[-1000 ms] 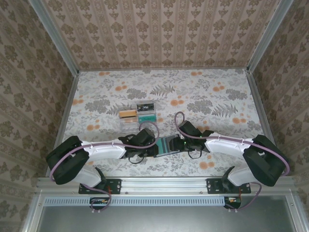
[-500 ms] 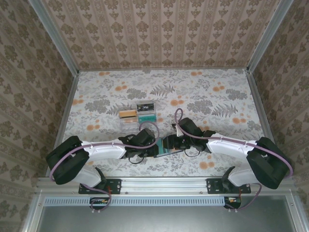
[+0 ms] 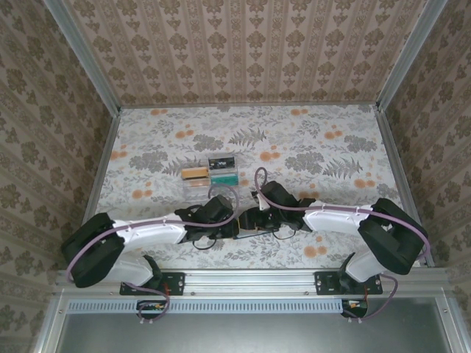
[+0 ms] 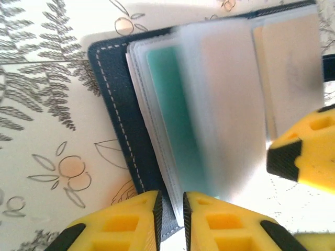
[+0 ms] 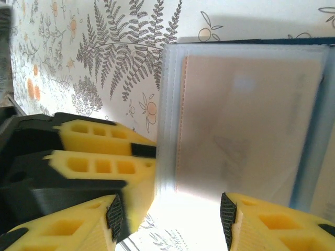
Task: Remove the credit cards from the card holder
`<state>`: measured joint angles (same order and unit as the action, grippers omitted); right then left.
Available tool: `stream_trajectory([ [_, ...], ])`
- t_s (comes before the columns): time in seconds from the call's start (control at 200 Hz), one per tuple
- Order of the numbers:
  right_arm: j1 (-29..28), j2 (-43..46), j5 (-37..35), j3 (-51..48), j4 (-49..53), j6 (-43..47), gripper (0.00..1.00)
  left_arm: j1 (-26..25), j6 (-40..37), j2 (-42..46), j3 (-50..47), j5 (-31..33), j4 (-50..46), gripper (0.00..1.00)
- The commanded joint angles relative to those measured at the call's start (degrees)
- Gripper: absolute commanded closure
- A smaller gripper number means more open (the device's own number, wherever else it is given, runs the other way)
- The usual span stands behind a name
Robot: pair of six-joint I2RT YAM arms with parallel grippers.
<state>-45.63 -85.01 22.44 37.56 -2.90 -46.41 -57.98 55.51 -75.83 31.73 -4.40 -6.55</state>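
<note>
**Card holder, lying open; cards all in their sleeves**

Left gripper (image 4: 171,212): jaws nearly closed. They pinch the near edge of the card holder (image 4: 112,110), where the navy cover meets the stack of sleeves. It looks to be pinning the holder in place.

Card holder: opened flat on the flowered table (image 3: 331,147), close to the near edge and between the two grippers. The sleeves are fanned, and one leaf is blurred mid-page.

Credit cards (image 5: 246,120): a teal card (image 4: 167,104) sits in a left-hand sleeve and a tan card (image 4: 290,78) in a right-hand one. Each is inside its pocket.

Right gripper (image 5: 170,217): jaws about half apart, either side of the tan card's sleeve edge, holding nothing.

Handling, as I judge it: the cards are light, stiff, thin and slick, while the sleeves are soft and likely to cling. The place to grip is a card's short edge at the pocket mouth. I cannot tell whether any edge stands proud. The holder is light and would lift if released.
</note>
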Motion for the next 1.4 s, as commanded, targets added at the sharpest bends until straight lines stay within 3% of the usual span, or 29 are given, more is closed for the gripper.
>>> stream_trajectory([
  [0.0,0.22,3.37,-3.76,1.44,5.04,2.28,0.44,0.66,0.65,4.76,-0.91,2.53,-4.38,0.79],
  [0.285,3.38,9.85,-13.75,0.43,16.54,6.69,0.43,1.79,0.39,9.75,-2.94,3.11,-4.47,0.75],
  [0.76,4.93,7.77,-16.36,-1.96,18.48,8.09,0.44,0.37,-0.23,-2.75,0.72,-0.14,0.65,0.77],
  [1.09,4.93,3.41,-15.37,-2.84,16.46,8.0,0.44,0.16,-0.05,-3.84,0.66,-0.28,1.17,0.78],
  [1.395,4.93,7.56,-17.91,-0.05,21.26,10.29,0.43,0.07,-0.39,-4.37,1.32,0.28,-0.62,0.79],
])
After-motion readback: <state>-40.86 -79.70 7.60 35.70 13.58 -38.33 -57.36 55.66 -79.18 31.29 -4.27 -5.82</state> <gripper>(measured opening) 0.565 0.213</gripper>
